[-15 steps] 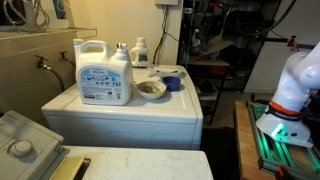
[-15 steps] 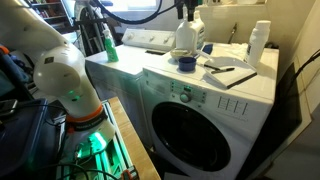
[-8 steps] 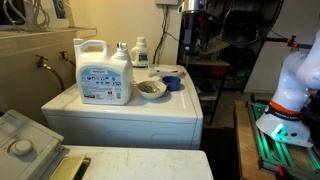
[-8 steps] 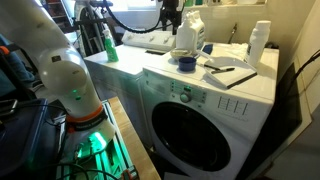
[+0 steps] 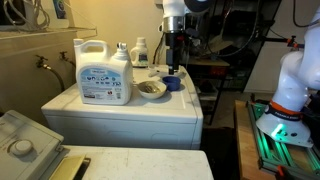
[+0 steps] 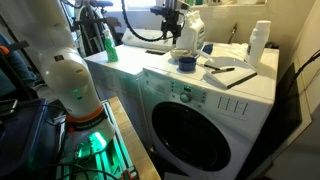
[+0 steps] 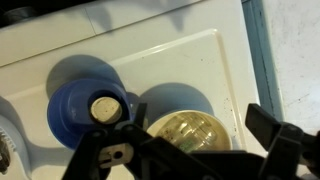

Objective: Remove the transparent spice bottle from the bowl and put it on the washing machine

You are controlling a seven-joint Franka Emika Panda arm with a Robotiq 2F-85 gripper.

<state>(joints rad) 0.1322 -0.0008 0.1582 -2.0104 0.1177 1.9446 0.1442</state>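
The gripper [image 5: 175, 66] is hovering above the white top of the washing machine [image 5: 120, 108], roughly over the gap between the bowl [image 5: 151, 95] and the blue cup [image 5: 172, 83]. In the wrist view its two dark fingers are spread wide with nothing between them. The transparent spice bottle [image 7: 190, 132] is lying inside the bowl, showing only as a glassy glint against the tan, so its outline and which way it is pointing are hard to tell. It is likely light and stiff, with smooth, slippery walls. A hold across the middle of the body looks more secure than one at the cap. The bowl is shallow and probably light as well, so a finger catching the rim could tip it or drag it along. The blue cup is standing just beside the bowl, almost touching it, and is crowding whichever finger is coming down on that side. A pale round thing [image 7: 105, 108] is sitting in the cup, and what it is cannot be told. The detergent jug [image 5: 103, 72] is standing left of the bowl and a small white bottle with a blue label [image 5: 140, 52] behind it, clear of a descent from above. The bare top in front of the bowl looks like free room for setting the bottle down.
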